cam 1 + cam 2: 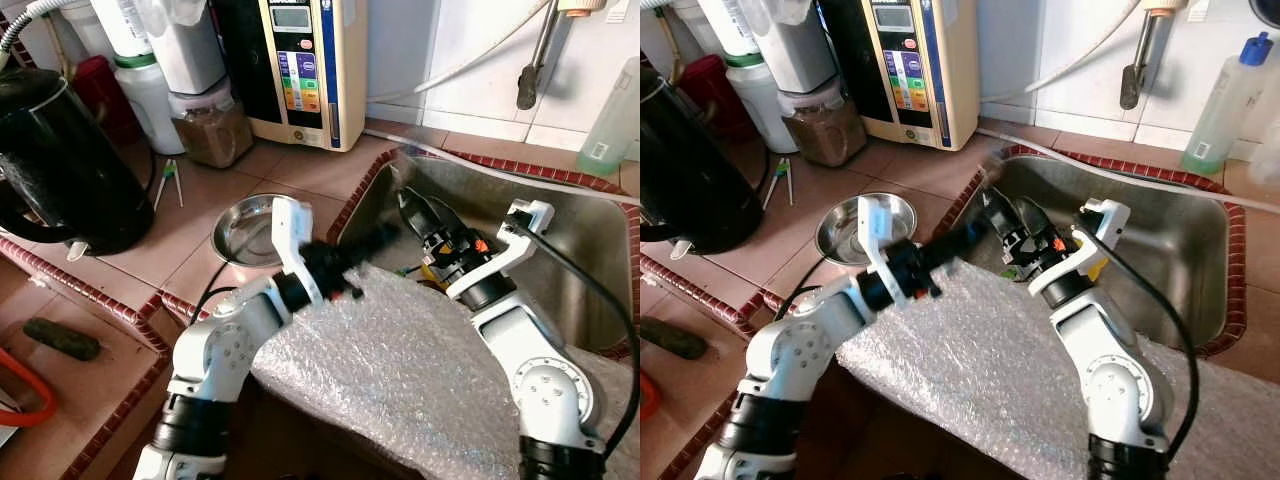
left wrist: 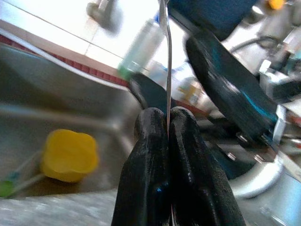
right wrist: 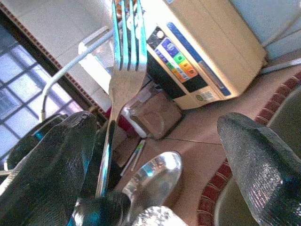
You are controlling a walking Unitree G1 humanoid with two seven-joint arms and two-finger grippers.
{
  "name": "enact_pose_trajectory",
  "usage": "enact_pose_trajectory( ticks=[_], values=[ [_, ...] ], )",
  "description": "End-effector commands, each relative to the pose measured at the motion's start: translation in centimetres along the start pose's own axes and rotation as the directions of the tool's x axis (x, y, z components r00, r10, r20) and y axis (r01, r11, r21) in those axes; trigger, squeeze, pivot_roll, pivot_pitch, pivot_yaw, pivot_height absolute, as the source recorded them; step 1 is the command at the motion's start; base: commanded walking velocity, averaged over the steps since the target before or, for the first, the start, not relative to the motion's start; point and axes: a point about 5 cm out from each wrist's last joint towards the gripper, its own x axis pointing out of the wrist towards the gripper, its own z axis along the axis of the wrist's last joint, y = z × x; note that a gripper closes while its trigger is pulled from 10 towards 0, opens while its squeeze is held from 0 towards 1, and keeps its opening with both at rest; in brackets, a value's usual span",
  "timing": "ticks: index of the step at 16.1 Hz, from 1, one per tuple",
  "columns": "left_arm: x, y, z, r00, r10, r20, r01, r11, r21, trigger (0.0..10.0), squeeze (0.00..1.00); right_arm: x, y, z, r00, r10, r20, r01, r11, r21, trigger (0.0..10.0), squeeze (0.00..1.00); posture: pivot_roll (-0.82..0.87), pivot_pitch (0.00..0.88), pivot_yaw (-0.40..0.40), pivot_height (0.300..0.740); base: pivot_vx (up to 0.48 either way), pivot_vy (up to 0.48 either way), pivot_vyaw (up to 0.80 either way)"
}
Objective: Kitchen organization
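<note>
Counter on the left, sink on the right

The kettle (image 1: pixel 60 160) stands far left on the counter (image 1: pixel 150 250) — the metal bowl (image 1: pixel 245 228) sits between it and the sink (image 1: pixel 560 240). Behind the bowl stands the water machine (image 1: pixel 305 65), with a jar (image 1: pixel 210 125) to its left. Bubble wrap (image 1: pixel 400 370) lies over the sink's front edge — a soap bottle (image 1: pixel 1225 105) stands behind the sink.

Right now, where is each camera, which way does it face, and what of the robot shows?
Left and right eye views: on the head, looking down at the sink; the left arm and right arm show.
Left wrist view: along the left gripper, shut on a fork, toward a yellow object in the sink.
Right wrist view: along the open right gripper, toward a steel bowl and a beige machine.
Shared: both wrist views show the fork.
</note>
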Motion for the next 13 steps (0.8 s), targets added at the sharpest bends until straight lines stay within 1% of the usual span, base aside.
enact_pose_trajectory(
  ticks=[1, 2, 3, 4, 6, 8, 9, 10, 13],
  values=[
    [-0.3, -0.9, 0.0, 0.997, -0.069, -0.034, 0.069, 0.998, -0.015, 0.0, 0.0, 0.3, 0.3, 0.1, 0.999, 0.034, -0.007, -0.034, 0.999, 0.018, 10.0, 0.0, -0.15, 0.04, 0.142, 0.74, 0.0, 0.0, 0.0],
    [-0.5, -1.1, -0.2, 0.994, -0.09, -0.054, 0.088, 0.995, -0.038, 0.0, 0.0, 0.3, 0.4, 0.0, 0.999, 0.044, -0.013, -0.044, 0.999, 0.021, 10.0, 0.0, -0.15, 0.042, 0.142, 0.74, 0.0, 0.0, 0.0],
    [-0.6, -1.3, -0.2, 0.993, -0.102, -0.061, 0.099, 0.994, -0.053, 0.0, 0.0, 0.3, 0.5, 0.0, 0.998, 0.055, -0.014, -0.055, 0.998, 0.023, 3.3, 0.0, -0.15, 0.045, 0.145, 0.74, 0.0, 0.0, 0.0],
    [-0.8, -1.6, -0.2, 0.99, -0.125, -0.07, 0.119, 0.99, -0.076, 0.0, 0.0, 0.3, 0.8, 0.0, 0.998, 0.069, -0.006, -0.068, 0.997, 0.046, 0.0, 0.0, -0.15, 0.057, 0.149, 0.74, 0.0, 0.0, 0.0],
    [-1.3, -1.7, -0.3, 0.988, -0.13, -0.088, 0.121, 0.988, -0.099, 0.0, 0.0, -0.1, 1.0, -0.4, 0.997, 0.071, -0.008, -0.07, 0.996, 0.061, 0.0, 0.0, -0.15, 0.072, 0.157, 0.74, 0.0, 0.0, 0.0],
    [-1.7, -1.7, -0.3, 0.986, -0.13, -0.101, 0.117, 0.985, -0.126, 0.0, 0.0, -0.7, 0.9, -0.7, 0.998, 0.056, -0.011, -0.055, 0.996, 0.071, 0.0, 0.0, -0.14, 0.078, 0.166, 0.74, 0.0, 0.0, 0.0],
    [-1.8, -1.7, -0.2, 0.986, -0.131, -0.104, 0.117, 0.984, -0.135, 0.0, 0.0, -0.9, 1.0, -0.7, 0.998, 0.066, -0.01, -0.065, 0.995, 0.081, 0.0, 0.0, -0.14, 0.079, 0.168, 0.74, 0.0, 0.0, 0.0],
    [-1.8, -1.7, -0.1, 0.986, -0.13, -0.104, 0.116, 0.984, -0.137, 0.0, 0.0, -1.0, 1.0, -0.6, 0.997, 0.07, -0.009, -0.069, 0.994, 0.086, 0.0, 0.0, -0.14, 0.079, 0.168, 0.74, 0.0, 0.0, 0.0],
    [-2.2, -1.1, 0.5, 0.992, -0.109, -0.07, 0.092, 0.974, -0.206, 0.0, 0.0, -1.3, 0.8, -0.3, 0.997, 0.077, 0.002, -0.077, 0.991, 0.106, 0.0, 0.0, -0.14, 0.085, 0.167, 0.74, 0.0, 0.0, 0.0]
  ],
)
